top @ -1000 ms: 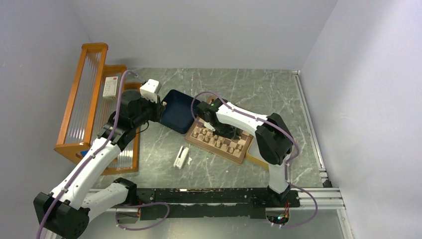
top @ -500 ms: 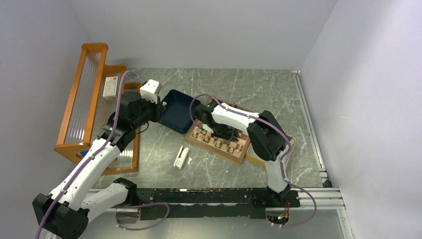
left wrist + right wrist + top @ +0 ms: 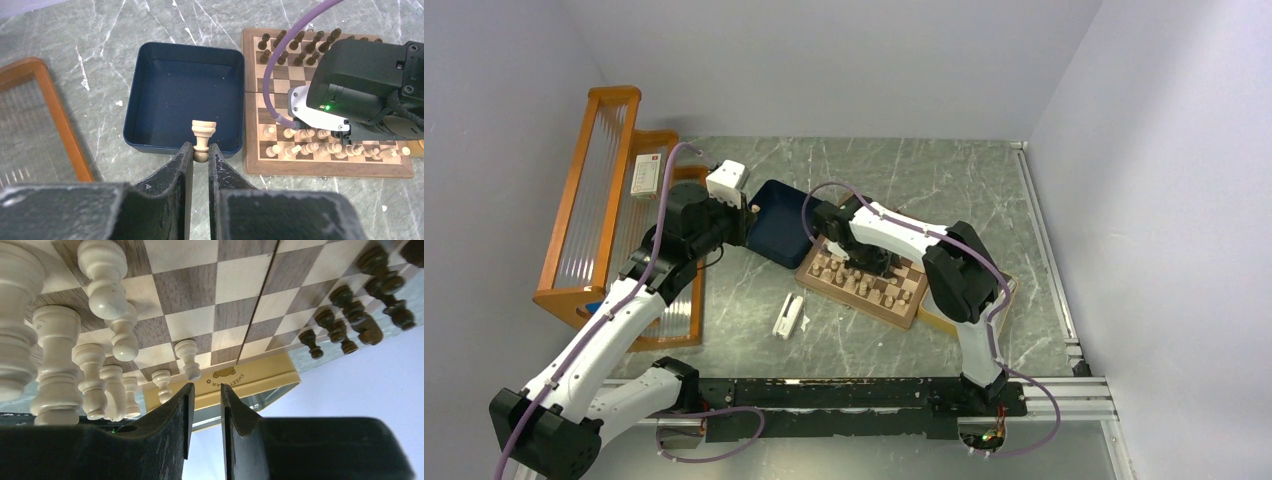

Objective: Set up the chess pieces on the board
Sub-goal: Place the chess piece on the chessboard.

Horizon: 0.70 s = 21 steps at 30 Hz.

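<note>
The chess pieces stand on the board [image 3: 282,82], except for one that is in the air. The dark set [image 3: 300,45] is lined along one side of the board and the pale set [image 3: 310,149] is crowded along the opposite side, with bare squares between them. The board lies on the grey marbled table [image 3: 874,170], side against side with a dark blue tray [image 3: 131,110].

The left gripper [image 3: 201,150] pinches one pale piece [image 3: 204,137] by its head. The piece is tipped over, and in the wrist view it shows against the near wall of the blue tray.

The right gripper [image 3: 204,390] is low over the pale side of the board. Its fingers stand a little apart and nothing is between them. A small pale pawn [image 3: 189,357] stands just ahead of the tips, apart from them.

A pale yellow-rimmed tray [image 3: 250,382] shows past the edge of the board on the right arm's side. An orange wooden rack [image 3: 589,200] stands at the left of the table, and a small white object [image 3: 789,317] lies on the marble in front of the board.
</note>
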### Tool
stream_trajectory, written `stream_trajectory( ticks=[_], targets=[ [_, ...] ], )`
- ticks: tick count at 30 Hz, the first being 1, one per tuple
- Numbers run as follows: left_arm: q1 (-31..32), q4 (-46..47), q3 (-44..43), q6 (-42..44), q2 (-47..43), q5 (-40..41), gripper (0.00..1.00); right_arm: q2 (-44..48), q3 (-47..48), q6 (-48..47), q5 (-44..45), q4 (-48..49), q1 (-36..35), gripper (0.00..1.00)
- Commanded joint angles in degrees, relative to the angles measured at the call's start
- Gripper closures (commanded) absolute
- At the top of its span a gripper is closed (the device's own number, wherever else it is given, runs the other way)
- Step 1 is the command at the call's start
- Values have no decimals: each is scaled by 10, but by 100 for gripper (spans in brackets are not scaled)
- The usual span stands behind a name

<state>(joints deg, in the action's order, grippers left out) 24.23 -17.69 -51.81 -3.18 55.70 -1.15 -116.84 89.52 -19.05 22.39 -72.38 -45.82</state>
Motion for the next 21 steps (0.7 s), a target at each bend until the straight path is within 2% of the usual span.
stream_trajectory(
  ticks=[1, 11, 16, 21],
  targets=[
    [4, 1, -7, 8, -7, 11, 95, 22, 33, 8, 1, 6, 2, 71],
    [13, 4, -5, 6, -2, 5, 95, 126, 8, 72, 8, 79, 13, 71],
    [16, 7, -2, 5, -3, -5, 95, 148, -14, 204, -20, 123, 51, 72],
    [20, 10, -2, 5, 1, -15, 95, 199, -102, 300, -47, 204, 73, 71]
  ],
)
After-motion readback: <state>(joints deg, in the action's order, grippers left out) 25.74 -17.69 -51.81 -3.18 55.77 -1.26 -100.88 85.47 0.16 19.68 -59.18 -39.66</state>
